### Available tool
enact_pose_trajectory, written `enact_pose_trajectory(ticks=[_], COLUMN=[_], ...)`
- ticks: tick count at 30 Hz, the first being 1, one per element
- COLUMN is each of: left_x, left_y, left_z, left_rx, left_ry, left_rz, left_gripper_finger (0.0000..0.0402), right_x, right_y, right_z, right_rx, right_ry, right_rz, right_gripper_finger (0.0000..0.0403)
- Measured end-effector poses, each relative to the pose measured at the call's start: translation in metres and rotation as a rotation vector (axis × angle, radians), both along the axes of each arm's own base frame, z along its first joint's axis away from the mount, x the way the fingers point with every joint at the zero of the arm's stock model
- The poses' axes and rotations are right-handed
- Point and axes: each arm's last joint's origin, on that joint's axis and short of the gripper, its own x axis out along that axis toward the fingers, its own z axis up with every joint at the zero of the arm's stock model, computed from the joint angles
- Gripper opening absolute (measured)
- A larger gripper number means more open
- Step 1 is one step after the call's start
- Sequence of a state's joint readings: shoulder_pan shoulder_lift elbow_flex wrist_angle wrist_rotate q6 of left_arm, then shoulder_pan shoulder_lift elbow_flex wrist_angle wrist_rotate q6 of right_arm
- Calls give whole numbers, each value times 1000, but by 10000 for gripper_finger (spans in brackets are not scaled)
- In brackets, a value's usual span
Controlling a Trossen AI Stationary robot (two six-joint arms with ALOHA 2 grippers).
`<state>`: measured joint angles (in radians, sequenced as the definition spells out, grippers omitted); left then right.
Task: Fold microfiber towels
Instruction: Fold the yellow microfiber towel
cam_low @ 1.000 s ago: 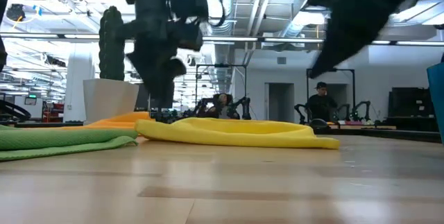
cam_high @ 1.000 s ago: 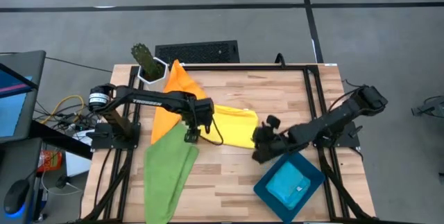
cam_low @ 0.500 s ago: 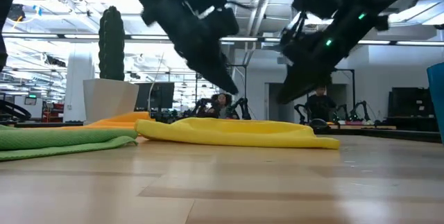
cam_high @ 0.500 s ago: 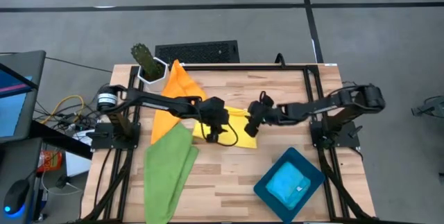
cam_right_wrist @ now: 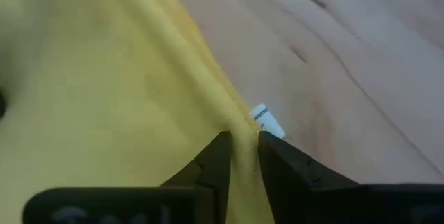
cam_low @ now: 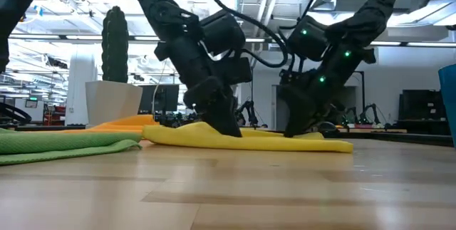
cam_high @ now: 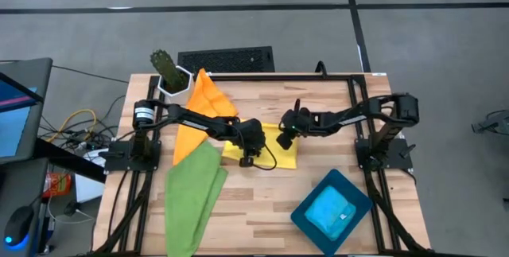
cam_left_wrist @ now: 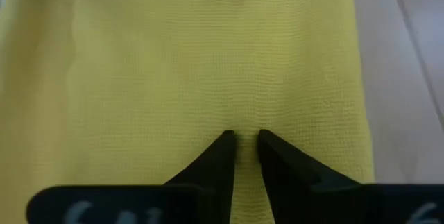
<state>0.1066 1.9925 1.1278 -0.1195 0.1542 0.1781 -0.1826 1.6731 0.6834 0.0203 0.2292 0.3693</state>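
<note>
Both grippers down on the yellow towel (cam_high: 266, 144) at mid-table. Left gripper (cam_left_wrist: 243, 137) planted in the flat of the cloth, fingers nearly together, a thin ridge of yellow pinched between the tips. Right gripper (cam_right_wrist: 241, 139) at the towel's edge beside a small white tag (cam_right_wrist: 265, 118), fingers likewise narrowed onto a fold of the hem. Whether either pinch was firm: could not tell.

Risks, as judged:
- Left pinch taken mid-panel, not at a corner; likely to lift a tent of cloth instead of a clean edge, giving a crooked fold.
- Only a sliver of fabric between the left tips; could slip free on lifting.
- Right pinch on a doubled hem; might catch one layer only and let the other sag.
- Orange towel (cam_high: 205, 106) touching the yellow one's left end, part hidden under the left arm; might get dragged along.
- Green towel (cam_high: 193, 197) near the front left, bunched lengthwise, apart from the work.

Containers:
- Dark teal tray (cam_high: 356, 199) at front right, holding the light blue towel (cam_high: 329, 213), folded small.
- White pot (cam_high: 174, 84) at the back left corner, holding a cactus (cam_high: 164, 64).
</note>
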Motion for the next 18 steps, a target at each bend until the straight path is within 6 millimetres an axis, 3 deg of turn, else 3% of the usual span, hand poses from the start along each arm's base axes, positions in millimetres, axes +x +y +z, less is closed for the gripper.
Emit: enact_pose_trajectory(ticks=[6, 14, 18], left_x=[1, 1, 4], left_y=[0, 0, 0], left_z=[-1, -1, -1], left_rx=[-3, -6, -9], left_ry=[-7, -14, -40], left_rz=[5, 13, 20], left_gripper_finger=[56, 56, 56], right_x=[-12, -11, -10], right_y=[-6, -4, 5], right_z=[9, 45, 36], right_rx=[15, -30, -29], right_ry=[53, -143, -211], right_rz=[-45, -75, -40], right_gripper_finger=[90, 90, 90])
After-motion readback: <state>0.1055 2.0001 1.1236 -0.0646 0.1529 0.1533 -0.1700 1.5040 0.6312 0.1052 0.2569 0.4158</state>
